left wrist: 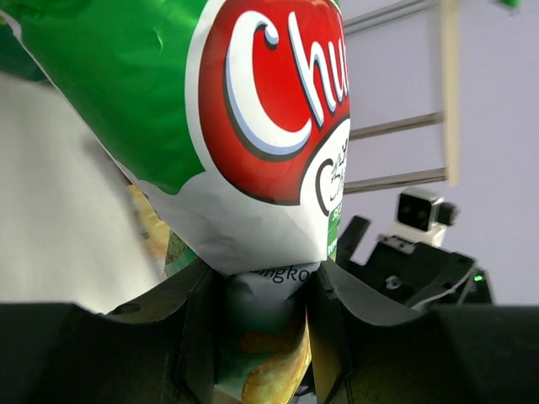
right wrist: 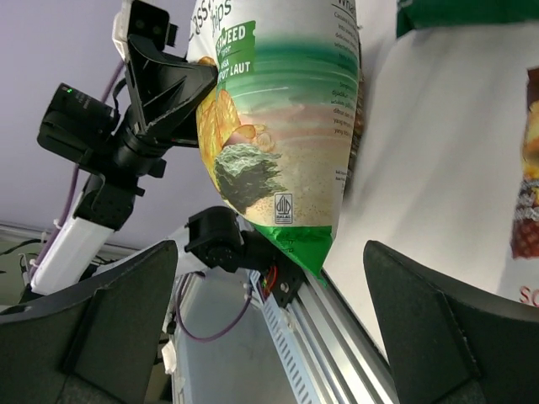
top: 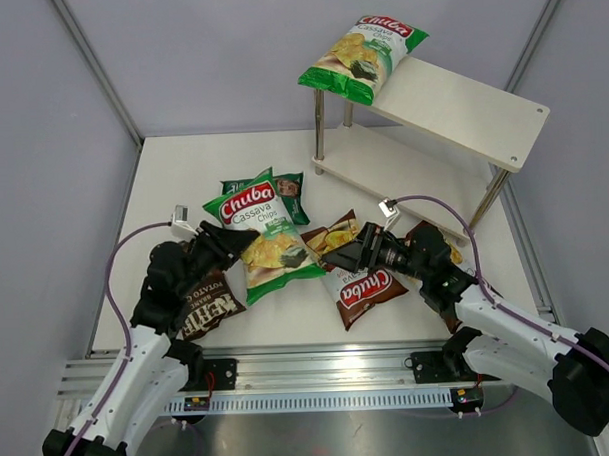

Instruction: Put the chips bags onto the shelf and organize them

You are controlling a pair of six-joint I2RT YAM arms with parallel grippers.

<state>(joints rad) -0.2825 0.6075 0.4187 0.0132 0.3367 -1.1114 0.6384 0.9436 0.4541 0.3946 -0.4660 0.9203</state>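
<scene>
The chips bags are split between the shelf (top: 461, 110) and the desk (top: 182, 172). In the top view the shelf stands at the 1 o'clock corner of the desk. One green Chuba bag (top: 363, 48) lies on its upper board, at the 11 o'clock end, and overhangs the edge. The lower board is bare where you can see it.

Your left gripper (top: 228, 243) is clamped on the second green Chuba bag (top: 265, 237) near the middle of the desk. The left wrist view shows both fingers (left wrist: 198, 328) pinching a crumpled edge of that bag (left wrist: 269, 126), with the red logo filling the picture above them. The dark green bag with the portrait (top: 291, 191) lies at 12 o'clock from the held bag, partly tucked under it. The dark brown Kettle bag (top: 209, 309) lies at 7 o'clock from it, partly covered by your left arm.

Your right gripper (top: 353, 252) is spread wide and holds nothing. Its fingers (right wrist: 93, 328) stand far apart at the sides of the right wrist view, with the held green bag (right wrist: 278, 143) between them in the distance, not touching. In the top view it sits over the upper end of a brown-red Chuba bag (top: 365, 288) lying flat at 5 o'clock from the desk's middle. Another brown-red bag (top: 451, 251) peeks out from under your right arm, mostly hidden.
</scene>
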